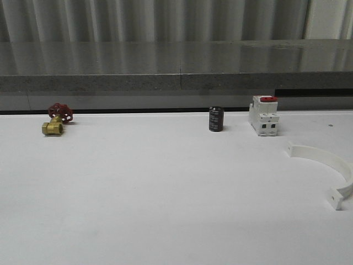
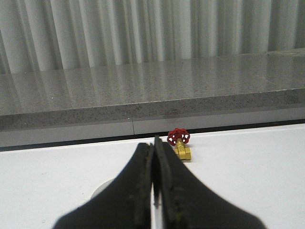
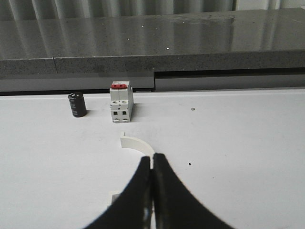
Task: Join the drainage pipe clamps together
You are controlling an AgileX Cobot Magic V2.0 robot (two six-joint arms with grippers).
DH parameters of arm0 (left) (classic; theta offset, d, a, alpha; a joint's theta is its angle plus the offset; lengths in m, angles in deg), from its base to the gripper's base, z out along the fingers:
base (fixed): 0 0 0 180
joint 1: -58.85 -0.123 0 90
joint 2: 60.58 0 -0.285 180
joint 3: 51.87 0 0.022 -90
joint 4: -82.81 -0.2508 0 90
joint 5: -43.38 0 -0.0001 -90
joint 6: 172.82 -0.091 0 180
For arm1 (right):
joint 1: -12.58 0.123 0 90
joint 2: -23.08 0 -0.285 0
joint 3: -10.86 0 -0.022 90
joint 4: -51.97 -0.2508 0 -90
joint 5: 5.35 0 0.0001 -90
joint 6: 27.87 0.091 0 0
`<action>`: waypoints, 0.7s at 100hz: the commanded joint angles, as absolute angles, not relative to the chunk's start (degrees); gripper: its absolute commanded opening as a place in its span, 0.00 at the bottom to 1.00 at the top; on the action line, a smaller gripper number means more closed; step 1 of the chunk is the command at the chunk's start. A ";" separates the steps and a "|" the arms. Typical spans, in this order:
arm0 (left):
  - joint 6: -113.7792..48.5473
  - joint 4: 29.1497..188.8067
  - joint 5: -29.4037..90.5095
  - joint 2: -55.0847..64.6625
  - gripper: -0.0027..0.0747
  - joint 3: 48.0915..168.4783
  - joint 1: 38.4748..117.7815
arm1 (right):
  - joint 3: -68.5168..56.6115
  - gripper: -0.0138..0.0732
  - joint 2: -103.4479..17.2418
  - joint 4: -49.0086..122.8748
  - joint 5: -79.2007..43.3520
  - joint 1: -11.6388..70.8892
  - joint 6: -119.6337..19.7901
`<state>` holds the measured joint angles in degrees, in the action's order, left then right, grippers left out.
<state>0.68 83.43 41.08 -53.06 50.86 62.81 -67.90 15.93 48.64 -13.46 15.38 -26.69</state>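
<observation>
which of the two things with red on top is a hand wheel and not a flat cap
The brass valve at the table's far left: its red top is a spoked round handwheel. The white switch on the right carries only a flat red cap on a boxy body.

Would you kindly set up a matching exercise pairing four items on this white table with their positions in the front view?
Items:
1. brass valve with red handwheel
2. black cylinder
3. white boxy switch with red top
4. white plastic half-ring clamp

Places:
A. near right edge
B. far left
C. back, near centre
D. back, right of the cylinder

Pairs: 1-B, 2-C, 3-D, 4-A
</observation>
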 commanded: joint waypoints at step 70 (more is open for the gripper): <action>1.25 91.36 30.49 -45.03 0.01 67.77 63.15 | -66.98 0.08 16.98 48.88 -8.90 15.41 -27.01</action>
